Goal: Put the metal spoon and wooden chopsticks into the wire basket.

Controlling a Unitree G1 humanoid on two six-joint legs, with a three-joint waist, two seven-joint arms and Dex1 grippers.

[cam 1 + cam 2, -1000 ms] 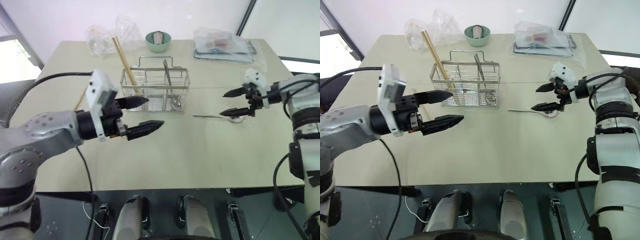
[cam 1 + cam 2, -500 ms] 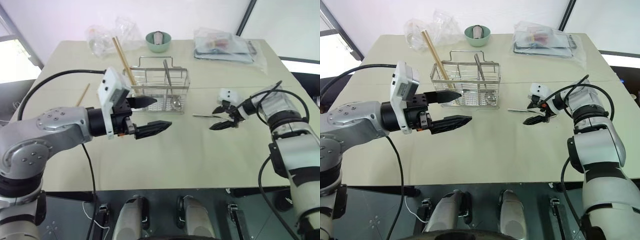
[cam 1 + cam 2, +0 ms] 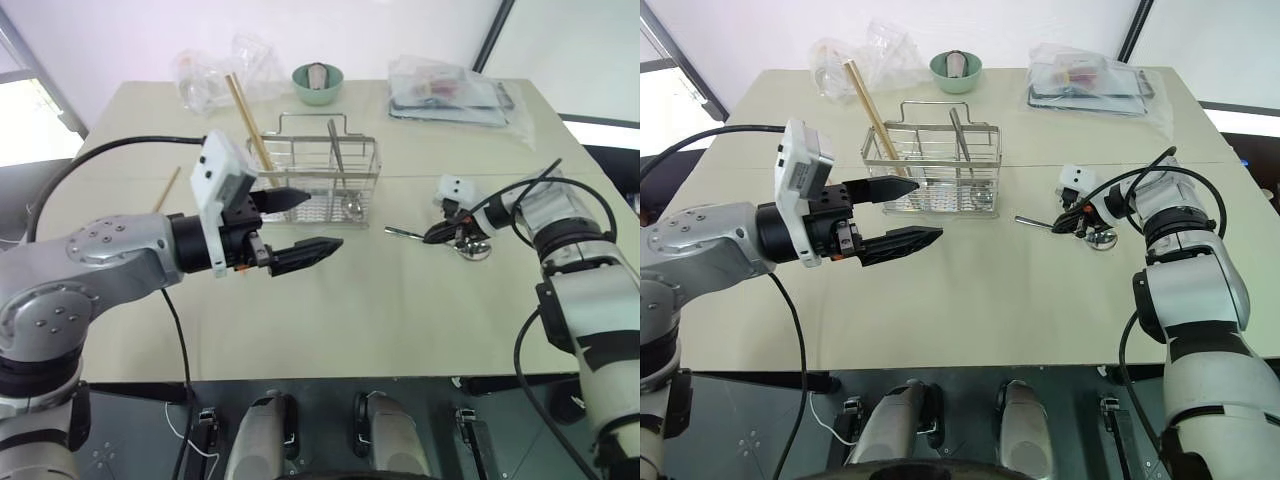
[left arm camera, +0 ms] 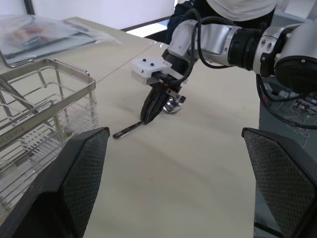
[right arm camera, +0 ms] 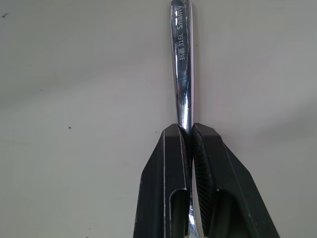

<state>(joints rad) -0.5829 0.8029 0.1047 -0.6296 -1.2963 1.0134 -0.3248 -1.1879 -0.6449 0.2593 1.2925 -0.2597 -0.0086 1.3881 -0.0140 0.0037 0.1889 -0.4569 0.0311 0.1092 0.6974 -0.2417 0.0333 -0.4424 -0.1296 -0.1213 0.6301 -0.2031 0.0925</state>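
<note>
Silver arms w/ black cables, black claws, white wrist cams.

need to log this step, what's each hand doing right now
Left hand: open, holding nothing, raised in front of the basket.
Right hand: closed on the spoon handle, spoon on the table.

A wide stretch of bare pale desk is left open in front of the rectangular silver wire basket. The way toward the basket from the left is blocked by the left gripper, held with black fingers apart. Tall tan wooden chopsticks lean out of its left end.
</note>
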